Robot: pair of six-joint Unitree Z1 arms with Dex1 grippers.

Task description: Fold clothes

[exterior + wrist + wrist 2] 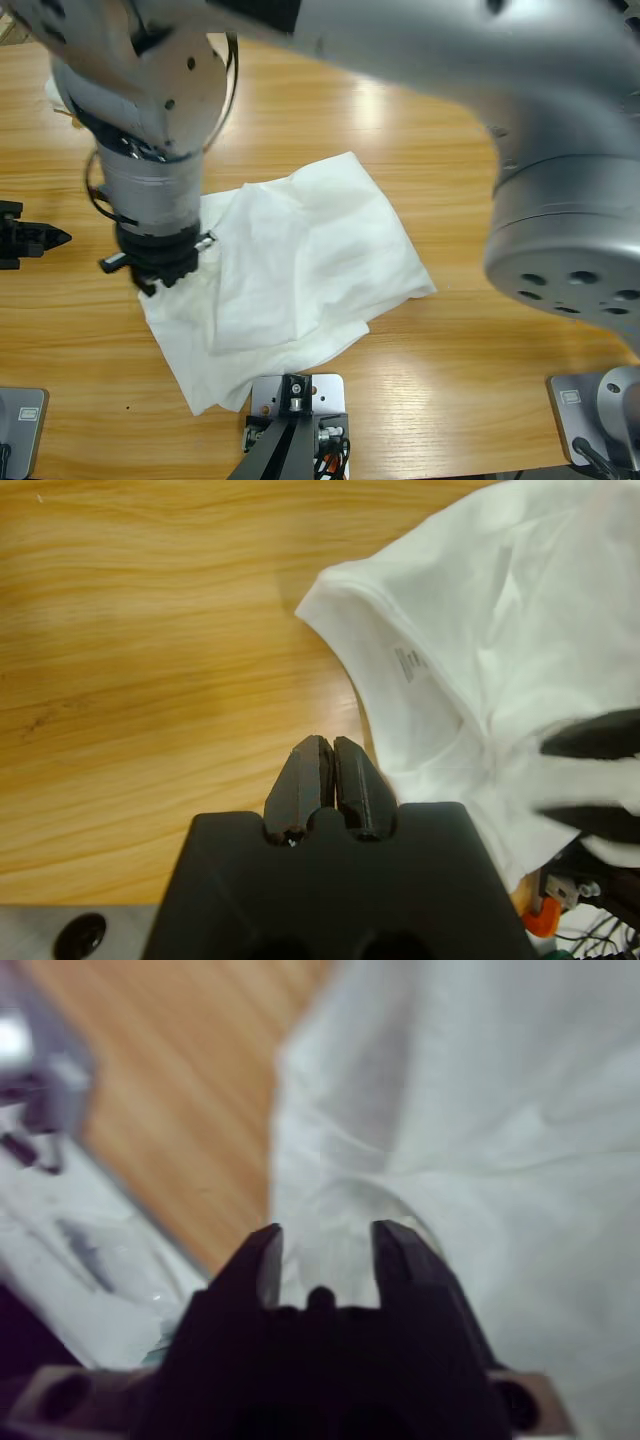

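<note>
T-shirt (300, 265): white, lying crumpled and partly doubled over itself on the tabletop (420, 130). Collar with its inner label faces up in the left wrist view. No neat fold yet; I judge the task early.

Right gripper (322, 1250): jaws wide open, held above the cloth. Fabric shows through the gap between them and spreads ahead and to one side; bare wood shows off to the other side of the jaws. The pads are not pinching the cloth, only held over it. In the high view this is the arm reaching down over the shirt's edge, gripper (158, 268) at the cloth's margin.

Left gripper (325, 780): jaws pressed together, nothing between them. Shirt collar (345, 655) lies just ahead of and beside the tips, apart from them; wood directly below. High view shows it low at the frame edge (35, 238), well clear of the shirt.

Risks from here:
- Right jaws sit near the very edge of the cloth. A thin bite could slip out on lifting, dropping the edge short.
- A bite there may hold more than one layer. Lifting both would drag the bundle rather than unfold it.
- One-handed pull: with the left idle, the whole shirt may slide across the smooth wood instead of spreading.
- Large elbow hides much of the high view, so the shirt's far side is unchecked.
</note>
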